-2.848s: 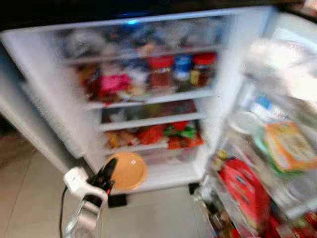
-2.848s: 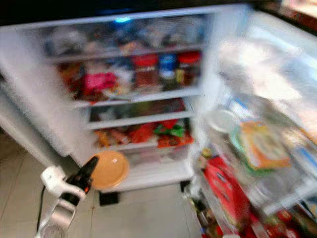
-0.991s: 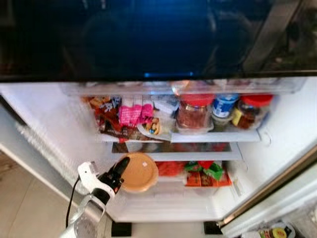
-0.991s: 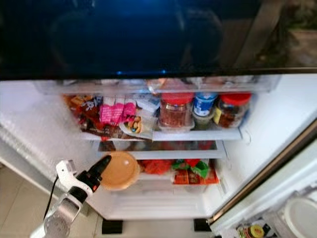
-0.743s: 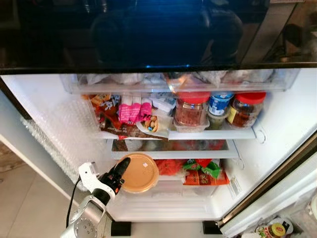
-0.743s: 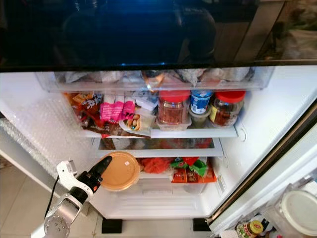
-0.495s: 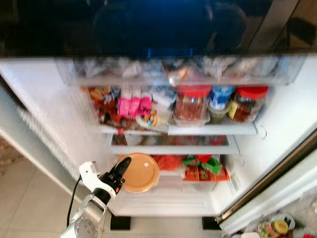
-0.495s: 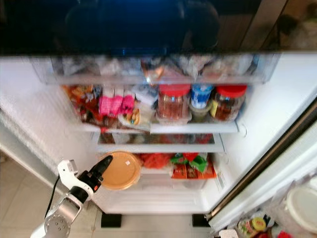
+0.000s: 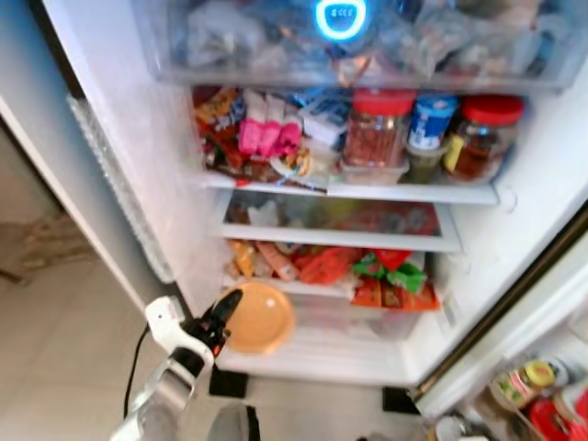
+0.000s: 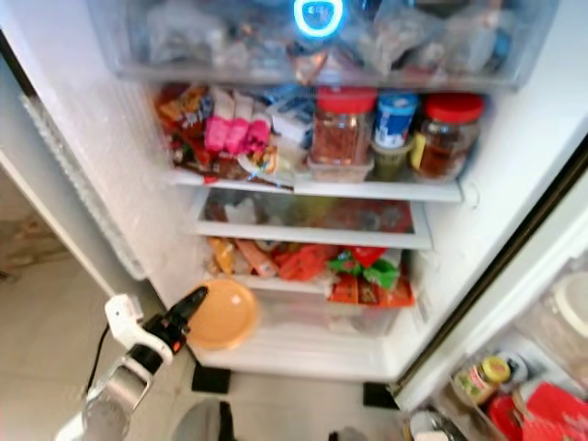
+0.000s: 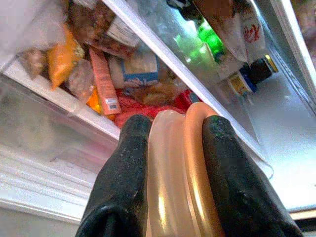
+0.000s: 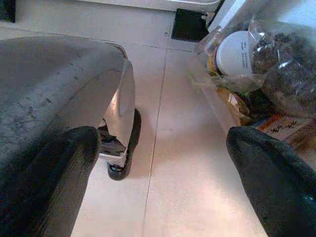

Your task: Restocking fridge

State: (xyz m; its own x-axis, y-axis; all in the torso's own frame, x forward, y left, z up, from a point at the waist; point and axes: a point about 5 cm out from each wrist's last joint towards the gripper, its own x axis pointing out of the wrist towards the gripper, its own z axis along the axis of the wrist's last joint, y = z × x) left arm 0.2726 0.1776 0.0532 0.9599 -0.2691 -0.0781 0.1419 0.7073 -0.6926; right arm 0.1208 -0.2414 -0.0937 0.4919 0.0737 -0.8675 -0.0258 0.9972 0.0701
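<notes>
My left gripper (image 9: pixel 223 312) is shut on the rim of a round orange lidded container (image 9: pixel 258 318), held out in front of the lowest part of the open fridge (image 9: pixel 101 110). In the left wrist view the two black fingers (image 11: pixel 123 163) clamp the container's edge (image 11: pixel 178 168), with packets and a shelf edge beyond it. My right gripper (image 12: pixel 158 187) hangs low over the tiled floor, its fingers (image 12: pixel 266 168) spread wide apart with nothing between them.
Shelves hold red-lidded jars (image 9: pixel 377 129), pink packets (image 9: pixel 266 133), and red and green packets (image 9: pixel 386 276). A clear drawer (image 9: pixel 367 317) sits at the bottom. The door shelf at lower right holds jars (image 9: pixel 524 381). My own leg and foot (image 12: pixel 116 123) stand beside the right gripper.
The camera has tilted down and drawn closer, so the fridge shelves sit higher and the dark top is out of frame. The left gripper still holds the orange container, now lower down.
</notes>
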